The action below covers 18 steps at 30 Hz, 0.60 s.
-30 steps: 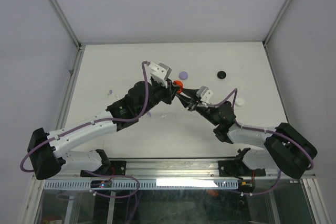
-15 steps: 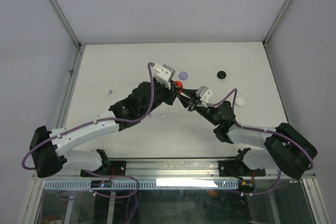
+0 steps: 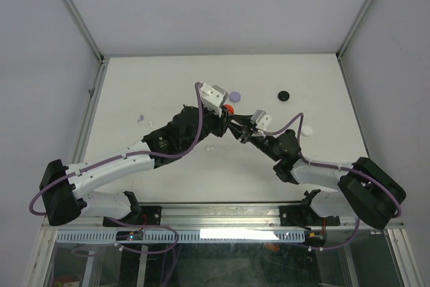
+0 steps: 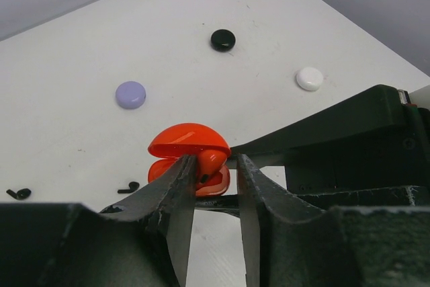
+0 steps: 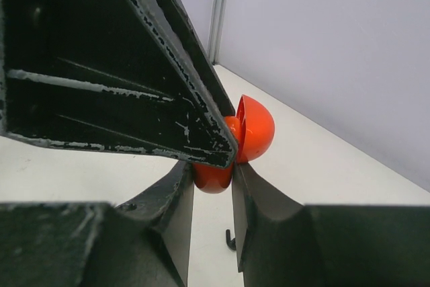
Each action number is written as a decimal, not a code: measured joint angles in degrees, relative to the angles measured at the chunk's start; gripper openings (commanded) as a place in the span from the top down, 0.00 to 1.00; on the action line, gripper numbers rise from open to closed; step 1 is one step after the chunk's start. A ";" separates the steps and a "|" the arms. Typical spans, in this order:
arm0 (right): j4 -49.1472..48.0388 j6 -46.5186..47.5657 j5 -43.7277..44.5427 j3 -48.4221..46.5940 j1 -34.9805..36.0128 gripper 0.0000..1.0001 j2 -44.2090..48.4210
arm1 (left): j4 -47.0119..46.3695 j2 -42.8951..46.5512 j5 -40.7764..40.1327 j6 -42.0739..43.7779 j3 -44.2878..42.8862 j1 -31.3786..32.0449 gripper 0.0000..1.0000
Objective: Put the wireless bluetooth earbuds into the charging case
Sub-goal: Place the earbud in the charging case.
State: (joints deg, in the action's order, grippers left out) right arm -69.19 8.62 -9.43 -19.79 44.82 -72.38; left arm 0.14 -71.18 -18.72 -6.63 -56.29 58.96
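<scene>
The red charging case (image 4: 188,140) is open, lid up, and also shows in the top view (image 3: 230,108). My right gripper (image 5: 213,167) is shut on its lower half (image 5: 213,178) and holds it well above the table. My left gripper (image 4: 211,160) is opening around a red earbud (image 4: 213,162), which sits at the open mouth of the case, against the lower shell. One left finger (image 5: 154,92) crosses the right wrist view in front of the case. In the top view the two grippers meet at mid table, the left (image 3: 225,116) and the right (image 3: 238,130).
A lilac case (image 4: 131,94), a black case (image 4: 223,39) and a white case (image 4: 309,78) lie shut beyond the red one. Small black earbuds (image 4: 127,187) lie on the table left of it, another (image 5: 230,240) under my right gripper. A lilac earbud (image 3: 140,119) lies far left.
My left arm has shifted only slightly, keeping its gripper and the red earbud at the open red case. My right arm has stayed where it was, holding the case.
</scene>
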 measured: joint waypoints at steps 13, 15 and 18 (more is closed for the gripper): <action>-0.81 -0.81 0.26 0.07 0.00 1.00 0.07 | 2.49 0.76 -0.24 -1.40 -1.86 0.70 0.46; -0.83 -0.81 0.48 0.42 0.00 1.00 0.70 | 3.87 1.79 -0.24 -1.51 -2.36 0.61 0.44; -0.85 -0.79 0.61 0.92 -0.15 1.00 1.86 | 5.57 3.56 0.35 -1.64 -3.06 0.55 0.40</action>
State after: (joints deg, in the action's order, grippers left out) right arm -70.04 7.84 -8.82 -18.87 44.66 -70.52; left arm 5.72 -67.61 -18.37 -8.27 -59.35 59.51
